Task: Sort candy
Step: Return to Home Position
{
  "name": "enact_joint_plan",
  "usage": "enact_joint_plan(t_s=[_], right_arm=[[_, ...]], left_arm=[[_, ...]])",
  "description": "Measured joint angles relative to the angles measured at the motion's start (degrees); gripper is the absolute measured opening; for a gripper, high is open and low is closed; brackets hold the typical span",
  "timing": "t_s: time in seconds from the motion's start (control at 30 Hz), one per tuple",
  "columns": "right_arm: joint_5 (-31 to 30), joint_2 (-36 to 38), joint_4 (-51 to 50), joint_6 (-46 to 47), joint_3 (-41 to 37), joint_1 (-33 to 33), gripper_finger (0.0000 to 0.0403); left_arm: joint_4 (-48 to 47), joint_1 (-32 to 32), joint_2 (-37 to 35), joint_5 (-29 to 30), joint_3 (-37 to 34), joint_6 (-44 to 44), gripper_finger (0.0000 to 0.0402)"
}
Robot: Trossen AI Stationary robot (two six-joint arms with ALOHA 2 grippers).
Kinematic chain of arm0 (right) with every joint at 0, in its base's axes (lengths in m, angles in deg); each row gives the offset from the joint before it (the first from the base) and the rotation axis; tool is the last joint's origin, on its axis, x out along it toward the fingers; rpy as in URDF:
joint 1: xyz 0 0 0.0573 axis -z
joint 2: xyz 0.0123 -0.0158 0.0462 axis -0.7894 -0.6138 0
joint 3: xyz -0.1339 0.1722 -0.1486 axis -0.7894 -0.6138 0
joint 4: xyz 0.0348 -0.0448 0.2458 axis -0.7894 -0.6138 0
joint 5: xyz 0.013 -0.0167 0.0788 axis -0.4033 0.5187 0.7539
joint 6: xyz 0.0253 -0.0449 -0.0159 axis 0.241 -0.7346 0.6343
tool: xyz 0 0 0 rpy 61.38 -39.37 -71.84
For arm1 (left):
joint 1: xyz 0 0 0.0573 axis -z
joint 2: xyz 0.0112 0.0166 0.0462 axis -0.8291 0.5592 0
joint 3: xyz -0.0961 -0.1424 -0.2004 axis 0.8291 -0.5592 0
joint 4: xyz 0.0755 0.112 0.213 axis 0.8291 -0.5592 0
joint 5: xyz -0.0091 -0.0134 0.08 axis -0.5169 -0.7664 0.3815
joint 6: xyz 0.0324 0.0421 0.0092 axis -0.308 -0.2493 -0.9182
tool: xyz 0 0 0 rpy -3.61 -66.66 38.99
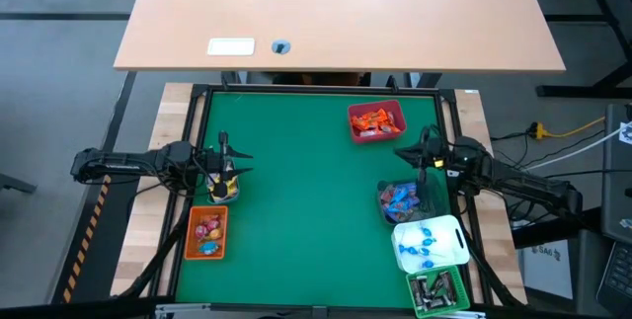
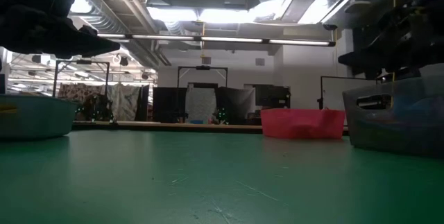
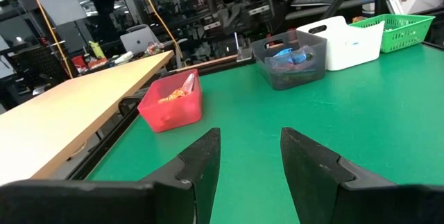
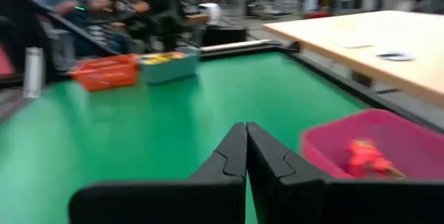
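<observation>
Starting at the left of the high view, your left gripper (image 1: pixel 225 164) hangs with fingers spread and nothing between them, over the small clear bin (image 1: pixel 235 199) of yellow candy (image 1: pixel 222 192). The orange bin (image 1: pixel 191 235) sits just below it in frame. Upper centre-right, the red bin (image 1: pixel 401 121) holds orange candy (image 1: pixel 373 119). Your right gripper (image 1: pixel 427 151) is pressed together, empty, just up-frame of the grey bin (image 1: pixel 383 205), with the white bin (image 1: pixel 456 245) and green bin (image 1: pixel 464 294) at lower right. All the candy (image 1: pixel 427 240) in view lies inside bins, so I judge neither arm needs a pick before homing.
</observation>
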Motion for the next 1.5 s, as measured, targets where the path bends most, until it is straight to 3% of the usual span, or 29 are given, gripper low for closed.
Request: enact_joint_plan(t_s=[0.1, 0.5, 0.7, 0.93, 1.27, 1.5], right_arm=[[2.48, 0.00, 0.42, 1.40, 0.00, -0.02, 0.0003], [1.46, -0.55, 0.83, 3.48, 0.00, -0.78, 0.0002], [-8.17, -1.52, 2.56, 3.84, 0.00, -9.56, 0.0001], [-19.39, -3.16, 2.86, -4.45, 0.00, -17.26, 0.0001], [-16.80, -2.36, 1.30, -6.13, 0.11, -17.27, 0.0001], [-10.36, -0.65, -7.39, -6.16, 3.86, -17.27, 0.0001]], left_arm=[[0.00, 0.00, 0.01, -0.01, 0.00, 0.00, 0.0141], [0.00, 0.00, 0.01, 0.00, 0.00, 0.00, 0.0141], [0.00, 0.00, 0.00, 0.00, 0.00, 0.02, 0.0141], [-0.01, 0.00, 0.01, 0.00, 0.00, 0.01, 0.0141], [-0.01, 0.00, 0.00, 0.02, 0.00, 0.00, 0.0141], [0.00, 0.00, 0.00, 0.02, 0.00, 0.00, 0.0141]])
